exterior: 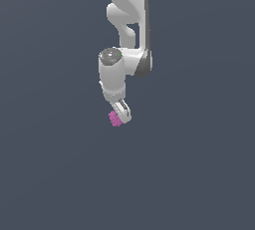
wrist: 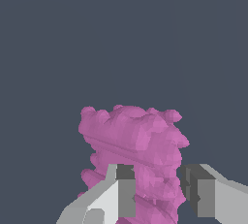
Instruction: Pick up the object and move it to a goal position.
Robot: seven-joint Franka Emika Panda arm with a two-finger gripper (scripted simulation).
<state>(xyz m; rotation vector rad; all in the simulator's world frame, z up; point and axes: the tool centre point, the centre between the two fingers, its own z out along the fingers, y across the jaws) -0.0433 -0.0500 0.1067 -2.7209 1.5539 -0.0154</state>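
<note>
The object (exterior: 114, 119) is a small magenta-pink lump with a bumpy outline, sitting at the tip of the white arm in the exterior view. My gripper (exterior: 121, 116) points down and tilts slightly, with the lump at its fingertips on the exterior view's left side. In the wrist view the object (wrist: 140, 140) fills the space between the two grey fingers, and my gripper (wrist: 160, 191) is still open around it. The lump's lower part is hidden behind the fingers.
A plain dark grey-blue surface surrounds the arm (exterior: 124, 64) in both views, with no other objects, edges or markers showing.
</note>
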